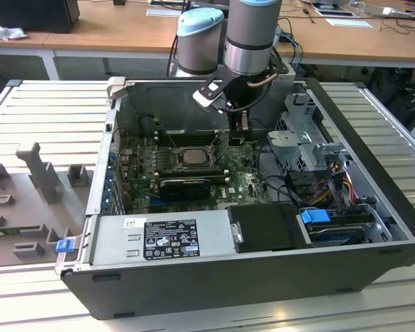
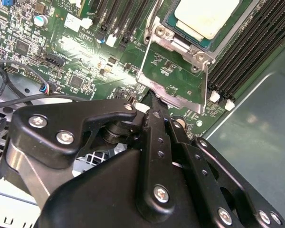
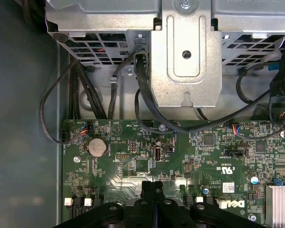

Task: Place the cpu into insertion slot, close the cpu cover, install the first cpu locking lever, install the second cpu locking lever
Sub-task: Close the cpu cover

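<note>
- Computer case (image 1: 263, 277) sits mid-frame on the surface (image 1: 48, 104).
- Circuit board (image 1: 245, 185) lies on the case floor, toward the exterior view's left.
- The cpu (image 1: 192, 156) lies in the insertion slot (image 1: 173, 164).
- Claw (image 1: 238, 138) hangs just beside the slot, on the exterior view's right.
- Power supply (image 1: 159, 238) lies in the lower frame, and the drive cage (image 1: 304, 142) lies at right.

**Exterior view:** high and oblique, at middle distance, looking down into the open case (image 1: 228, 283), with the arm (image 1: 252, 34) entering from the far side.
**Second wrist view:** close behind the gripper (image 2: 153, 102), facing obliquely along it to the board (image 2: 85, 52) and cpu (image 2: 206, 16).
**First wrist view:** near-vertical over the board (image 3: 133, 166) and drive cage (image 3: 185, 52).

All 3 views share the board. The exterior and second wrist views share the cpu.
</note>
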Available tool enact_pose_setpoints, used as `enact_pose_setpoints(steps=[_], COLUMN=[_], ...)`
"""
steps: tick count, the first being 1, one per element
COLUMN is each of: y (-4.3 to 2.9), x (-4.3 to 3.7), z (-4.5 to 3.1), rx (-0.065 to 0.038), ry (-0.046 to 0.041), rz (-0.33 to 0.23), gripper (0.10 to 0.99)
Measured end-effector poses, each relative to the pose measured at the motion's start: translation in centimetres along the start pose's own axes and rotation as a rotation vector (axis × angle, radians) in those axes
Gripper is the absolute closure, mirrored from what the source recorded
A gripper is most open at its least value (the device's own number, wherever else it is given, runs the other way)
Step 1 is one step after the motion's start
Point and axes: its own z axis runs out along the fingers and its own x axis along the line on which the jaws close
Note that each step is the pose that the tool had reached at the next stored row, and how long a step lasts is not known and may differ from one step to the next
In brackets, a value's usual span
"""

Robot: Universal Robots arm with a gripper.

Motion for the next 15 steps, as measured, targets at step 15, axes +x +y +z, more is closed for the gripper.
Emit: enact_pose_setpoints(steps=[15], y=[-0.45], x=[0.00], z=[-0.01], rx=[0.000], ry=[0.0000], rz=[0.000], gripper=[0.980])
